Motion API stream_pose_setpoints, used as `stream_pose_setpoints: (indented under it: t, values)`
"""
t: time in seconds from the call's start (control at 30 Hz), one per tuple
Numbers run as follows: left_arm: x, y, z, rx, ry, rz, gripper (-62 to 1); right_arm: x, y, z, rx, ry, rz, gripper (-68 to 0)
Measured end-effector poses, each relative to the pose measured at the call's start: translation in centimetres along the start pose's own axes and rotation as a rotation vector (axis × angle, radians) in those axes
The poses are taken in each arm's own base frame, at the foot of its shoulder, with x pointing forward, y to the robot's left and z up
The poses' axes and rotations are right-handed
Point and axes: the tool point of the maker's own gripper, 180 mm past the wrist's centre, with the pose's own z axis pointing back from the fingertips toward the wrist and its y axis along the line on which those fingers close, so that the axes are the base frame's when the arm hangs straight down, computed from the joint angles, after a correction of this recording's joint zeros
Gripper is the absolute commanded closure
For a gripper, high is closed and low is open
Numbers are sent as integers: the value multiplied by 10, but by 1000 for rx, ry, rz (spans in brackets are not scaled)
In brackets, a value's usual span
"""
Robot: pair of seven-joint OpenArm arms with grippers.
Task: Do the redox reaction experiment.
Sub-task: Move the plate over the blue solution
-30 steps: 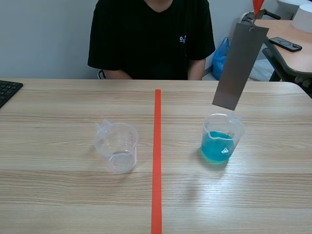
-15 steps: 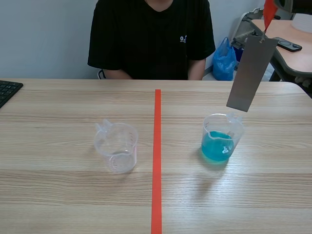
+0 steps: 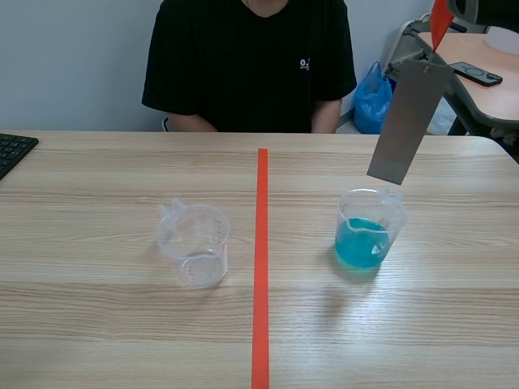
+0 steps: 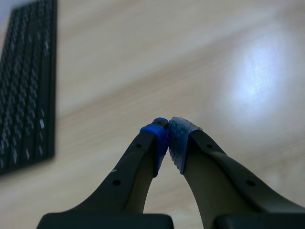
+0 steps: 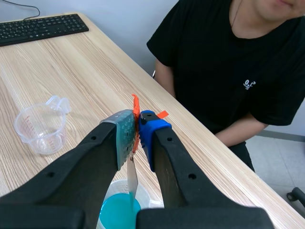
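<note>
- Since half a second ago, the long grey flat metal strip (image 3: pixel 403 121) has swung back toward the orange-red tape line (image 3: pixel 261 267). Its lower end is now over the cup's far rim rather than partly past its outer side.
- Pale wooden table (image 3: pixel 97 324): it carries the clear plastic cup of blue liquid (image 3: pixel 366 239) on the right arm's side of the line.
- Strip's long axis: tilted but near upright, with its lower end just above the cup's mouth and not yet in the liquid.
- Right gripper (image 5: pixel 138 129): clenched on the small orange-red tab (image 5: pixel 136 109) at the strip's top. The cup lies almost straight below the jaws, so the dip looks like a plain descent.
- Left gripper (image 4: pixel 167 138): pinched closed on nothing, well apart beside the black keyboard (image 4: pixel 28 86).
</note>
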Motion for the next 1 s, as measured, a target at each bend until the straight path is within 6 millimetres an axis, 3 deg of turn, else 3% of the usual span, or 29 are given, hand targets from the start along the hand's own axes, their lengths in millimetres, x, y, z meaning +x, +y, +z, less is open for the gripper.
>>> stream_pose_setpoints:
  t: [0.13,0.23,0.6,1.0]
  values:
    - [44,27,-30,-32,-120,-43,-32,0,1,-1,0,-5,-5,-15]
    - [66,25,-50,-77,-181,-49,-32,0,1,-1,3,-6,-4,-15]
    - [107,-61,-123,-385,-242,-29,-32,0,1,-1,3,-6,-4,-15]
    - [174,-115,-181,-491,-339,-51,-32,-2,1,-1,3,5,-4,-15]
